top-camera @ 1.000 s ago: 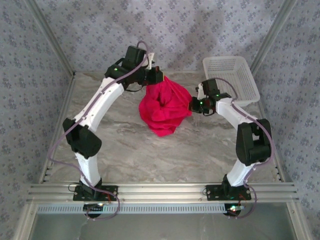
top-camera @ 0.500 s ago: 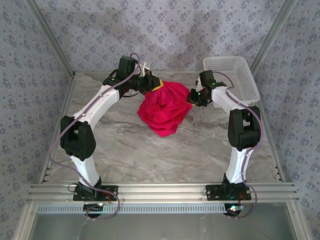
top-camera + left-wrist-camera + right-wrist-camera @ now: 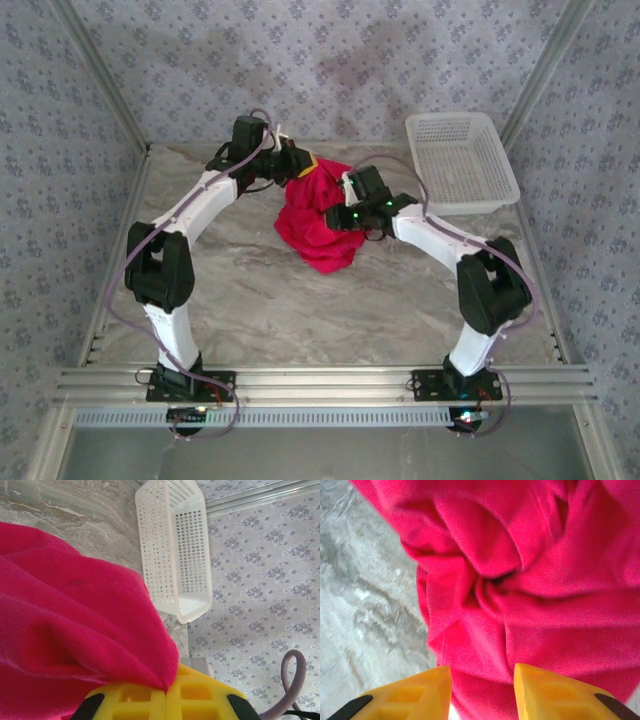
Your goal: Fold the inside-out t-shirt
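A red shirt (image 3: 318, 228) hangs in a crumpled bunch near the middle of the bench's (image 3: 300, 300) far edge, with its lower part resting on the surface. The left pincer (image 3: 297, 165) is clenched on a top fold and holds it up. The right pincer (image 3: 481, 669) is released, jaws apart, and aimed at twisted folds on the shirt's right side. Closing here would likely catch several layers at once, leaving the shirt bunched rather than spread. The left grip looks to be on a thin edge, so a sideways tug could pull it free. A white basket (image 3: 462, 160) at the far right corner could be bumped by a wide swing.
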Robot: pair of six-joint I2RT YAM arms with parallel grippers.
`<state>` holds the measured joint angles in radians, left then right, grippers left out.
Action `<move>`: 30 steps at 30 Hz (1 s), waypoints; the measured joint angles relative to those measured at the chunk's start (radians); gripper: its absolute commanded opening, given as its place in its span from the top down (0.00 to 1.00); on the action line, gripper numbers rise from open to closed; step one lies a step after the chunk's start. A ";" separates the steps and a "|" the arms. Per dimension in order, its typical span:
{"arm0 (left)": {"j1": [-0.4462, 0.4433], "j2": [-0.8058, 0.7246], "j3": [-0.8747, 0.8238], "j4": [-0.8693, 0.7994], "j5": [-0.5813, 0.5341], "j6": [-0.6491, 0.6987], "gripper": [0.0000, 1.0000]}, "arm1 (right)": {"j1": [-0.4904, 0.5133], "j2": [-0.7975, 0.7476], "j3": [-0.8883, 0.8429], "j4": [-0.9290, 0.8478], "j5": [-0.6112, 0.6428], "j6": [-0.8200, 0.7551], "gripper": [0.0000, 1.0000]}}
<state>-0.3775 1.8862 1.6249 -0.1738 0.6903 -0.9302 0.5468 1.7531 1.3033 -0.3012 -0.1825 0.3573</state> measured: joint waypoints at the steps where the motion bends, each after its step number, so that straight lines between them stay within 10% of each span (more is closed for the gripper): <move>1: 0.000 0.000 0.000 0.000 0.000 0.000 1.00 | 0.001 0.033 0.030 0.009 0.023 -0.004 0.60; 8: 0.004 0.000 -0.006 0.006 -0.003 -0.003 1.00 | -0.007 0.230 0.212 0.059 0.143 -0.006 0.56; 14: 0.020 0.000 -0.016 0.006 -0.003 -0.004 1.00 | -0.008 0.335 0.348 0.041 0.191 0.020 0.97; 17: 0.033 0.000 -0.018 0.006 -0.003 -0.003 1.00 | -0.008 0.327 0.366 -0.008 0.198 0.020 1.00; 30: 0.129 0.080 0.085 -0.036 0.008 0.004 1.00 | -0.053 -0.198 0.219 -0.145 -0.021 0.040 1.00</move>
<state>-0.2489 1.9659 1.7100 -0.2096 0.6983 -0.9260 0.4934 1.5551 1.5219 -0.4465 -0.2039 0.3973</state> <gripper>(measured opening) 0.039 0.066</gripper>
